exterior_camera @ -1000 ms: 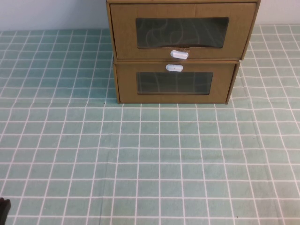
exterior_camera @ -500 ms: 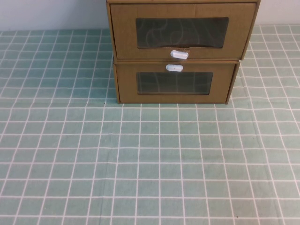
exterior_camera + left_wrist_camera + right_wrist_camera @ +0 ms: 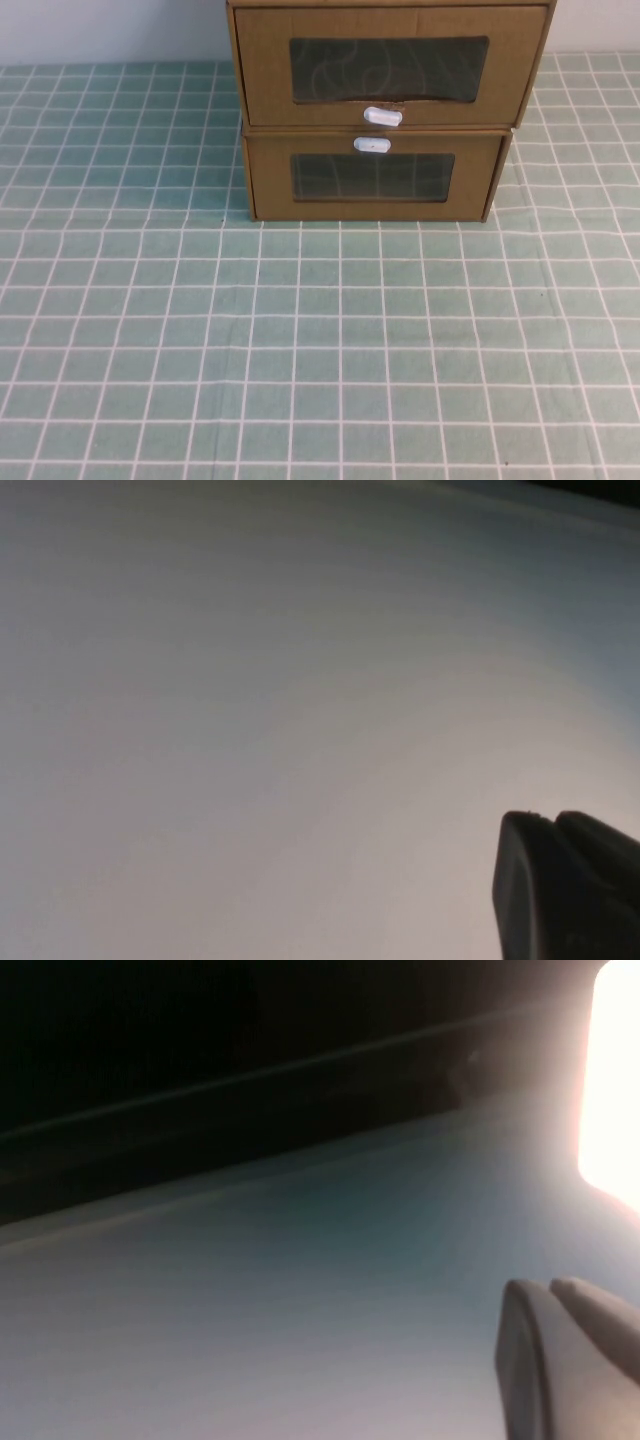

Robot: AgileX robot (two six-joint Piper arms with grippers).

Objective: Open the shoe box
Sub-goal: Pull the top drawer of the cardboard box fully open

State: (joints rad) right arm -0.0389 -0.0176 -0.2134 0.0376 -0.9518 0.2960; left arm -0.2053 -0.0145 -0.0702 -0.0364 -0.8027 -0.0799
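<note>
Two drawer-type boxes stand stacked on the surface. The lower brown cardboard shoe box [image 3: 372, 178] rests directly on the green cloth with a white grid [image 3: 320, 350] that covers the surface. The upper brown cardboard shoe box [image 3: 390, 65] sits squarely on top of it, its top cut off by the frame edge.

Each front has a dark clear-film window and a small white oval pull tab. The upper tab [image 3: 382, 116] is at the bottom edge of its front and the lower tab [image 3: 371, 145] is at the top edge of its front, so the two lie almost one above the other. Both drawer fronts sit closed in their shells. A pale wall [image 3: 110, 30] rises behind the stack.

Both arms are outside the raised camera's field, well clear of the stack.

The left pincer [image 3: 550, 880] shows only to its own wrist camera. Its dark fingertips lie together with a thin seam between them, gripping nothing, against a plain pale field. Its place relative to the stack cannot be told.

The right pincer [image 3: 550, 1360] also shows only to its own wrist camera. It is closed tight and empty, over a blue-green expanse with a dark band beyond and strong glare at one edge.
</note>
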